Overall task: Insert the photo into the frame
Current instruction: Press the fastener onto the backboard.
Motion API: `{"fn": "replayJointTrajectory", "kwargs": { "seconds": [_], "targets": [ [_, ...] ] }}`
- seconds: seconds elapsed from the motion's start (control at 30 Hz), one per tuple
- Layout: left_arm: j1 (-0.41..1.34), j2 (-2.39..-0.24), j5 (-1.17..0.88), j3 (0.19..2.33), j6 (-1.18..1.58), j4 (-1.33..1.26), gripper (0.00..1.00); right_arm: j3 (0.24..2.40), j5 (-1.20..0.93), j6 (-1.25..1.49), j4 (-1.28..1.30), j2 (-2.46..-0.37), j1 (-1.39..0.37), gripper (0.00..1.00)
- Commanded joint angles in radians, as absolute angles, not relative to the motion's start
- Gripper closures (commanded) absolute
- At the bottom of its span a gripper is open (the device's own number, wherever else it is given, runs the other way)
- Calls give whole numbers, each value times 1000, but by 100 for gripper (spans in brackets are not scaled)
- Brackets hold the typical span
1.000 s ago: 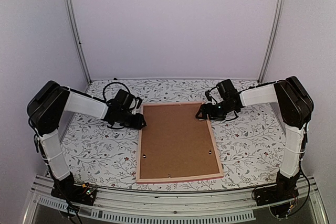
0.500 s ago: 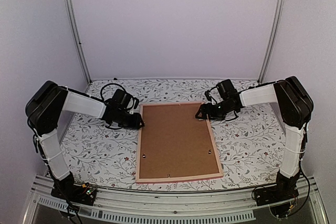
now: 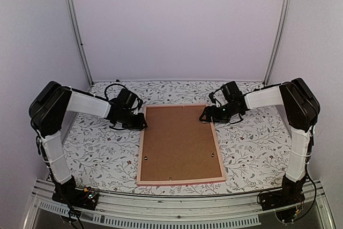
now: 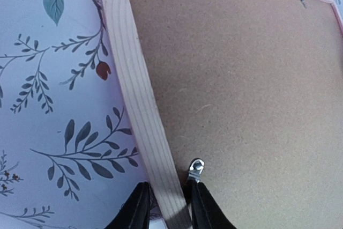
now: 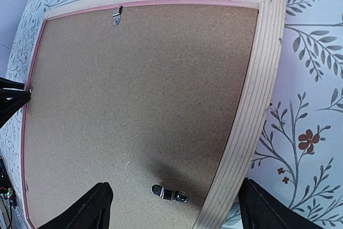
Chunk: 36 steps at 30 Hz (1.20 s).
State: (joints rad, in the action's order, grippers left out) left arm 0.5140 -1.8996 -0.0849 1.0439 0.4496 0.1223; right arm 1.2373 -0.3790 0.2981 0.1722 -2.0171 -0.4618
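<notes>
The pink frame lies face down on the floral tablecloth, its pale wooden back rail upward. The brown backing board fills its back. The photo is hidden. My left gripper is shut on the frame's left rail near the far left corner; in the left wrist view one finger is outside the rail and one is on the board side beside a metal clip. My right gripper is open at the far right corner, its fingers spread wide over the board and the right rail.
Small metal clips sit round the board's edge, one between the right fingers and one at the far edge. The floral tablecloth surrounds the frame. White walls and metal posts close off the back.
The left gripper has shifted slightly farther along the left rail, and the frame's near end has swung a little to the left. The right arm has barely moved.
</notes>
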Motion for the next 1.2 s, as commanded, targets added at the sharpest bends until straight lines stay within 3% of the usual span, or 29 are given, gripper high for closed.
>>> {"fn": "replayJointTrajectory", "kwargs": {
  "seconds": [0.0, 0.37, 0.63, 0.83, 1.17],
  "targets": [
    [509, -1948, -3, 1030, 478, 198, 72, 1198, -378, 301, 235, -2062, -463, 15],
    [503, -1922, 44, 1015, 540, 155, 80, 1189, -382, 299, 224, -2062, -463, 15],
    [503, -1924, 91, 1029, 608, 73, 73, 1178, -389, 299, 214, -2065, -464, 15],
    [502, -1932, 115, 1023, 668, 35, 64, 1171, -394, 298, 205, -2065, -463, 15],
    [499, -1856, 81, 1025, 665, 19, 32, 1161, -393, 297, 196, -2071, -463, 15]
  ]
}}
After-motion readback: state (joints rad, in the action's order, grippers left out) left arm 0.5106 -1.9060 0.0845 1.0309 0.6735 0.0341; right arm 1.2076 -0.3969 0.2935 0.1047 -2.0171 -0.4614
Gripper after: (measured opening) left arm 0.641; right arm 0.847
